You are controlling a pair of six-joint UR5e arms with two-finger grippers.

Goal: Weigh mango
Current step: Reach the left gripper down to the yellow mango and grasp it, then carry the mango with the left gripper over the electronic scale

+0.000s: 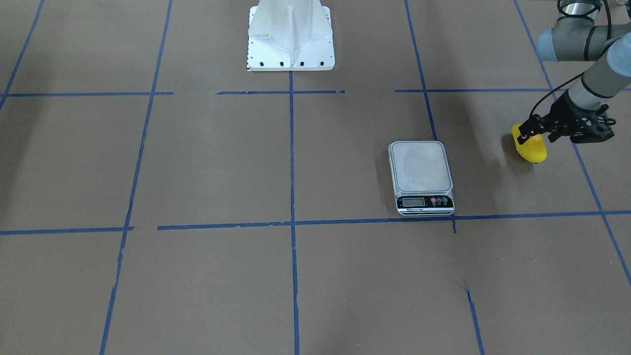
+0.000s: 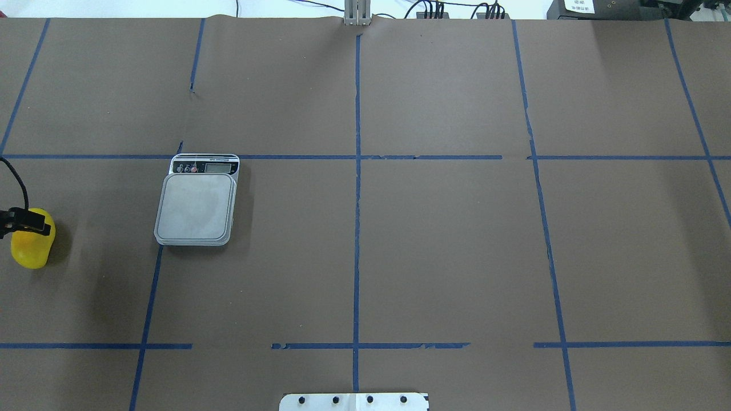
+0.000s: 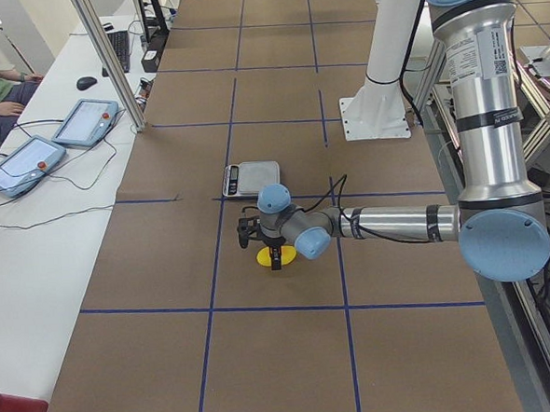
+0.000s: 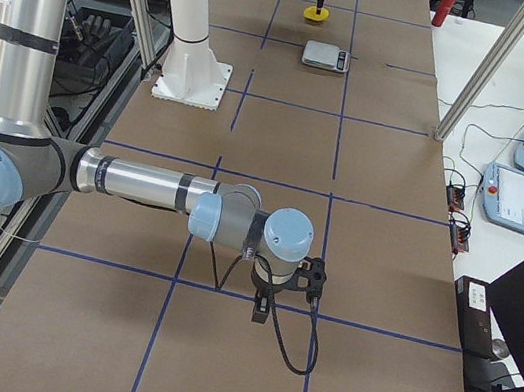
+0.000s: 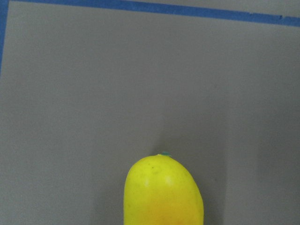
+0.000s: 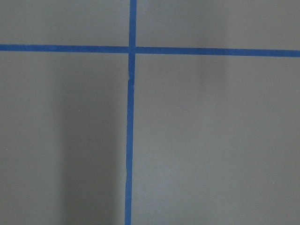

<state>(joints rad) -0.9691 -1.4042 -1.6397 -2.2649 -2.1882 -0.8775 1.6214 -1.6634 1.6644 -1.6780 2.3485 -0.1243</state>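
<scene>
The left gripper (image 1: 535, 134) is lowered around the yellow mango (image 1: 535, 150), which is seen on the brown tabletop (image 1: 197, 172) well apart from the bare scale (image 1: 419, 166), presumably for carrying there, though whether it is clamped, or how the right gripper (image 4: 261, 308) is set, cannot be told.

Brown table surface (image 6: 215, 140); 2 blue tape lines (image 6: 129, 140) cross near top, left of centre.

No legible txt anywhere. Scale (image 1: 420, 173): brand print just under its display (image 1: 413, 201), too small to read; display digits unclear too. Sticker (image 3: 497, 59) on my left arm (image 3: 480, 128), well apart from scale: unreadable.
</scene>
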